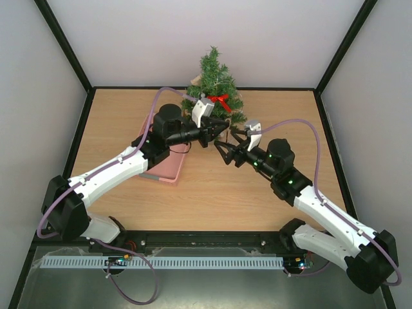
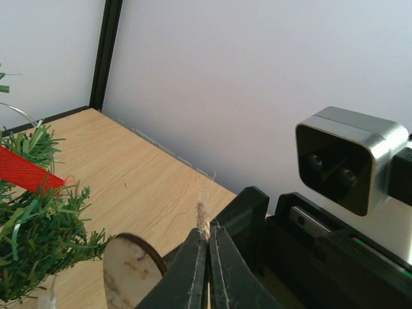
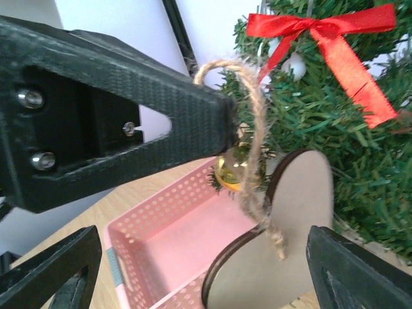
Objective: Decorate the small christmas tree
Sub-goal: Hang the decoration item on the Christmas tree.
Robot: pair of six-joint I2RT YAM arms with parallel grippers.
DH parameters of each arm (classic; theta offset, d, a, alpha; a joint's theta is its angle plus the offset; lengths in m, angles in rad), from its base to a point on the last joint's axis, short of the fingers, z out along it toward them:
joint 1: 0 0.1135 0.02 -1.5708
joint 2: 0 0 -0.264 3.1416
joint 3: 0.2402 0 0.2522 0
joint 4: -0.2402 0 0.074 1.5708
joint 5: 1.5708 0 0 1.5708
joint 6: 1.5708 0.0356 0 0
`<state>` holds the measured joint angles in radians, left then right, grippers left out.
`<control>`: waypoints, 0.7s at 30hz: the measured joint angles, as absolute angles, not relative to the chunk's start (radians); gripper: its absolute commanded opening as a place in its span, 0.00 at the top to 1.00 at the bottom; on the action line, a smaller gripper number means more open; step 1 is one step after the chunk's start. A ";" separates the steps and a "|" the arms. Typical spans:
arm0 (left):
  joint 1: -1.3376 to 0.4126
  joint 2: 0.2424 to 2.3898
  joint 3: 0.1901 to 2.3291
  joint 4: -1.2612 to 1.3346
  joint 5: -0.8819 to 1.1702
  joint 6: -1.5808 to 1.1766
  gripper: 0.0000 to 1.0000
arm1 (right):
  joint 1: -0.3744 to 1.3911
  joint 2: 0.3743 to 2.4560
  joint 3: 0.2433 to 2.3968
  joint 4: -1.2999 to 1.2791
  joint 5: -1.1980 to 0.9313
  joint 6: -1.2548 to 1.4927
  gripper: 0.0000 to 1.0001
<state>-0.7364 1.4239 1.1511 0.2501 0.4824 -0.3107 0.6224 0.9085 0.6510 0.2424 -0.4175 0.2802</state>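
Note:
The small christmas tree stands at the back middle of the table and carries a red bow, a gold bauble and a white bauble. My left gripper is shut on the twine loop of a wooden heart ornament. The heart hangs just in front of the tree's lower branches. My right gripper is open, a finger on each side of the heart and touching neither side. Seen from above, the two grippers meet tip to tip before the tree.
A pink perforated basket lies left of the tree, partly under my left arm. Its visible inside holds nothing. Black frame posts and white walls enclose the wooden table.

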 measured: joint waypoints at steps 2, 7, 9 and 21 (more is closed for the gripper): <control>-0.736 1.424 1.151 0.255 0.489 -0.323 0.98 | 0.622 0.917 0.651 0.255 -0.395 0.268 0.25; -0.736 1.422 1.151 0.263 0.498 -0.337 0.98 | 0.622 0.908 0.638 0.274 -0.319 0.227 0.56; -0.737 1.420 1.151 0.263 0.499 -0.341 0.98 | 0.622 0.891 0.616 0.286 -0.294 0.216 0.71; -0.720 1.415 1.153 0.219 0.516 -0.314 0.98 | 0.621 0.841 0.564 0.276 -0.256 0.166 0.98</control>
<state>-0.7197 1.4155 1.1530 0.2192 0.5163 -0.3141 0.6212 0.8406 0.5644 0.2756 -0.2562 0.1661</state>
